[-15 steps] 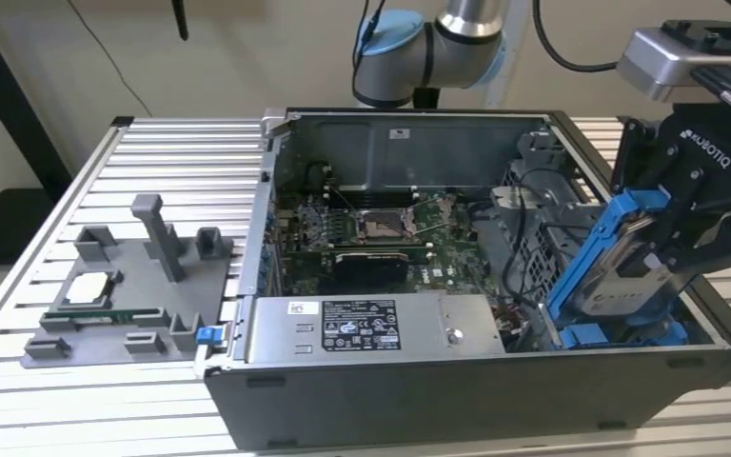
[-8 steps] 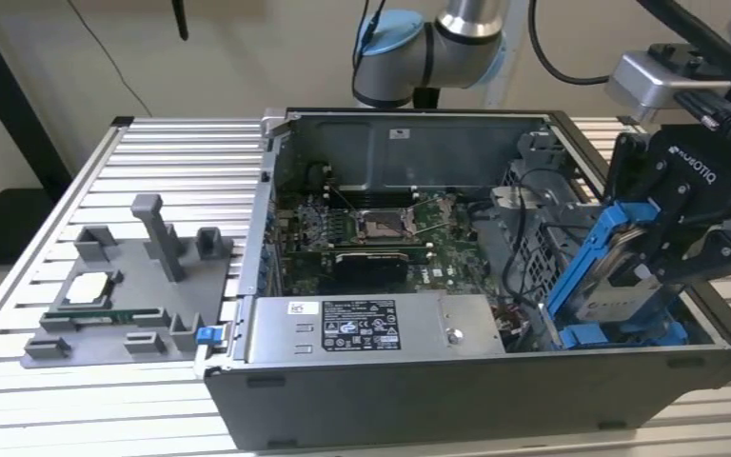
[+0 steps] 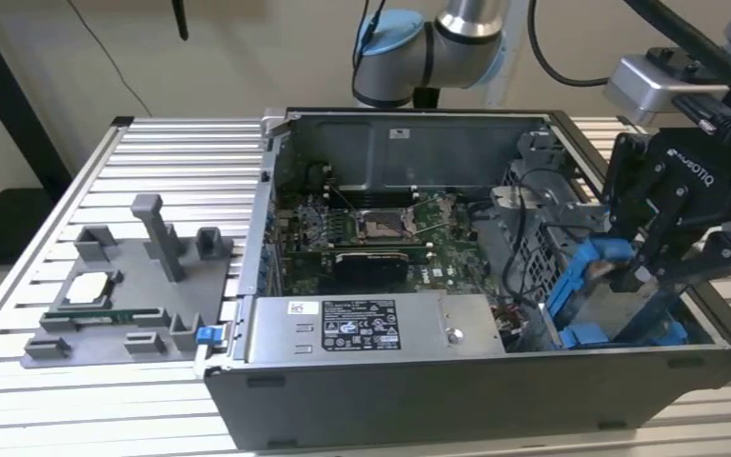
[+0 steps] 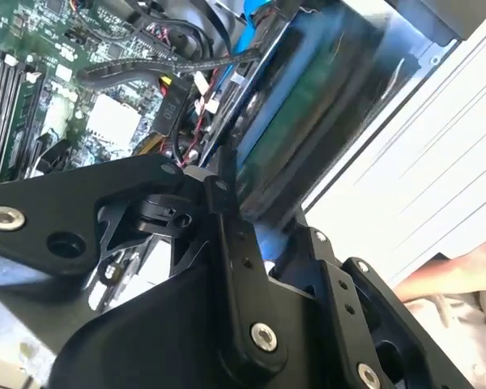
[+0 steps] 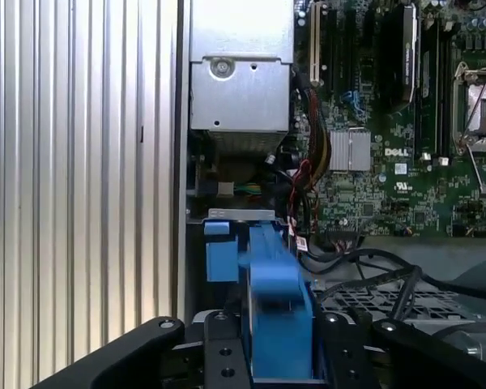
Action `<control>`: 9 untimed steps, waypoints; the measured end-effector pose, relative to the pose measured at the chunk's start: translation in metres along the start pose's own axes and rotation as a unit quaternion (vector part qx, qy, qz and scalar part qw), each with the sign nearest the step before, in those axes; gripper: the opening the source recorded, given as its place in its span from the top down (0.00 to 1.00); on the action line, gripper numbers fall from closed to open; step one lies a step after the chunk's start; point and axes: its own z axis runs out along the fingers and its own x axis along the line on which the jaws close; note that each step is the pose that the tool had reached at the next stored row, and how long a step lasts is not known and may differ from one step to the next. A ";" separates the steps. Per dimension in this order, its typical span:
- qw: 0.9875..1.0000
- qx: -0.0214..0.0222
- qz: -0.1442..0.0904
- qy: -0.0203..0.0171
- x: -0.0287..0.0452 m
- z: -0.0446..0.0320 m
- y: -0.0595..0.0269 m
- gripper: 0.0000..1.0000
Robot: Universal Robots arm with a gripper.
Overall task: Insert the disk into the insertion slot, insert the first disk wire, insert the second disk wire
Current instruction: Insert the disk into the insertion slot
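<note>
Worktop [image 3: 149, 143]: slatted metal, carrying the open computer case [image 3: 467, 390].
Pincer [image 3: 651, 267]: letting go of the disk's blue carrier.
Disk [image 3: 613, 305]: tilted, at the case's near corner on the exterior view's right, in the insertion slot [image 3: 582, 335].

Exterior view: camera off the arm, raised, looking obliquely down over the slatted worktop [image 3: 149, 152] into the open case [image 3: 467, 381] from middling range. First wrist view: looks straight down past the claw [image 5: 279, 352] into the case, close in. Second wrist view: nearest of the three, slanted along the claw's black links toward the case interior. All three share the motherboard [image 3: 365, 228] and the blue-framed disk [image 3: 613, 305]. The exterior and first wrist views share the worktop slats.
</note>
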 end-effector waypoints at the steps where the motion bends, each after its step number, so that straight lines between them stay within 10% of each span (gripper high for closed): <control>1: 1.000 0.000 0.000 0.000 0.0000 -0.0009 0.0001 0.00; 7: 1.000 0.000 0.000 0.000 -0.0011 -0.0108 0.0008 0.00; 9: 1.000 0.001 -0.001 -0.012 -0.0018 -0.0107 0.0009 0.00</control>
